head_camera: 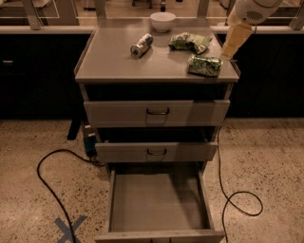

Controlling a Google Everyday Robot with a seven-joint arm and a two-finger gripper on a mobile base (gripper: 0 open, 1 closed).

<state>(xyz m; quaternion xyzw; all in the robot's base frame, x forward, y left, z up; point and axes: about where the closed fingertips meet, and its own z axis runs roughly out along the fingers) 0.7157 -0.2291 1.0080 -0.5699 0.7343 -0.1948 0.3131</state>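
Beside the gripper (224,55) lies a green bag (204,65).

Dim, warm light falls from above. The cabinet top (118,61) is the brightest broad surface, with a soft sheen on the can (141,45) and the white bowl (162,21) at the far edge. The gripper (226,55) hangs at the far right corner of the top, just beside the green bag (204,65). The pale arm (251,12) above it is dimly lit (no glare here). Deep shadow fills the gaps between the drawers and both sides. The open bottom drawer (156,199) and the speckled floor (266,156) are dull, with a shadow across the drawer's right side.
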